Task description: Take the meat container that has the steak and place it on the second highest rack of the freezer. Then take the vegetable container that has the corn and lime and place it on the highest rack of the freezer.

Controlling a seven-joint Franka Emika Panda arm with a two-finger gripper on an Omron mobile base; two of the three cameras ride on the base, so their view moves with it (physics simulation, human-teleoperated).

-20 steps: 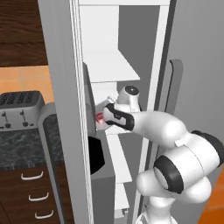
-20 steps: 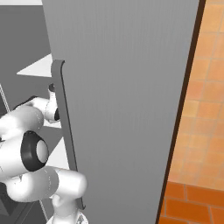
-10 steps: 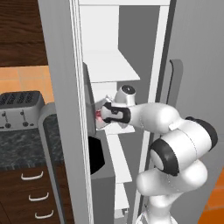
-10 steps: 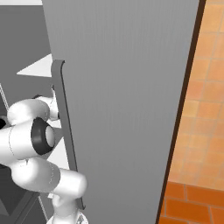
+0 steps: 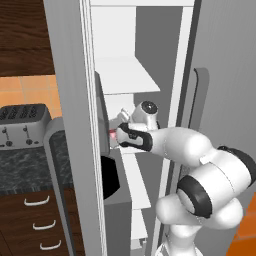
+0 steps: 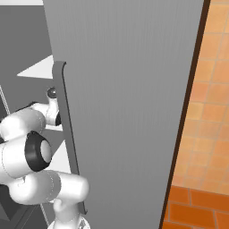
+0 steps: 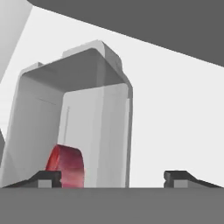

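I had the gripper spread wide, apparently letting go of the meat tray with the steak, just ahead on a freezer shelf.

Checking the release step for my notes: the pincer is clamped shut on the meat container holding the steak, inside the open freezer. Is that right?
Not quite. The pincer stands open, not clamped: the hand view shows its tips spread wide, with the meat container and the steak just ahead. The rest holds: the left base view shows the arm reaching into the open freezer.
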